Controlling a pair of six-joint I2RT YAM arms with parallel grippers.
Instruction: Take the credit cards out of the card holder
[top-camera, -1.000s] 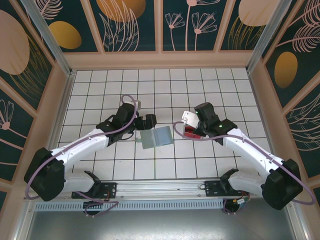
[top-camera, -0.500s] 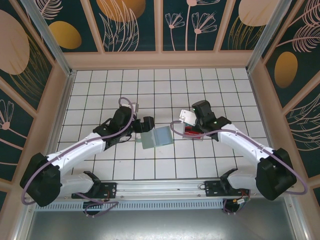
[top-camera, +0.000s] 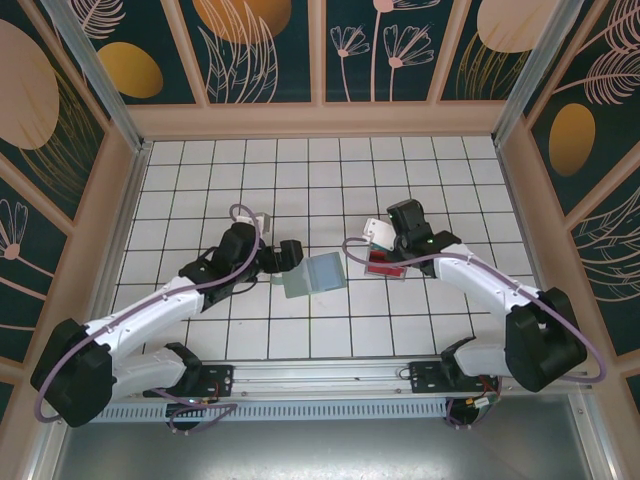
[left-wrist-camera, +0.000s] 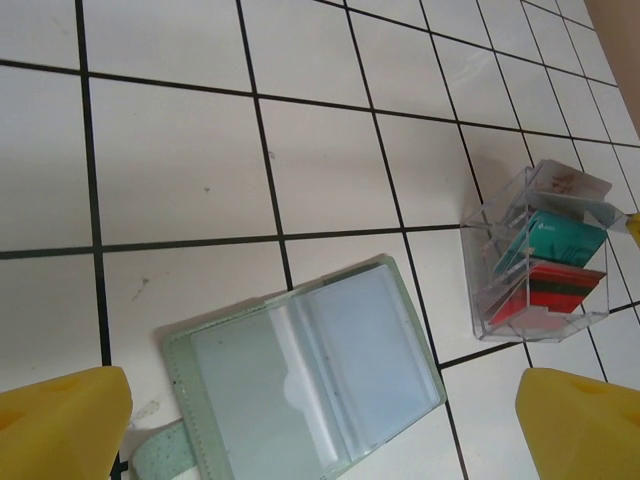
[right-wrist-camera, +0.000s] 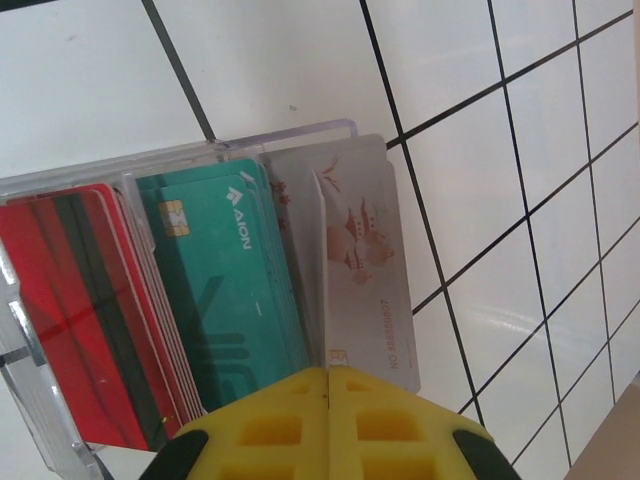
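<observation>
Since the right gripper is clenched on a pale card, pinched by its near edge and standing edge-on in the end compartment of the clear rack, the step in hand looks like seating that card among the sorted credit cards. Red ones fill the rack's opposite end, teal ones its middle, and a pale printed one sits right beside the held card. To do it well, I judge the card should be kept parallel to the rack's dividers and eased in until its leading edge meets the rack's bottom before the grip lets go. A tilted card could wedge against its printed neighbour or ride over the rack's outer wall. The withdrawal wants to run straight back along the card's plane, since the rack looks light and may shift on the worktop. The card holder lies open and flat near the rack, on the left arm's side of it, its clear pockets apparently empty. The left gripper hangs released, fingers spread wide, at the holder's edge farthest from the rack.
</observation>
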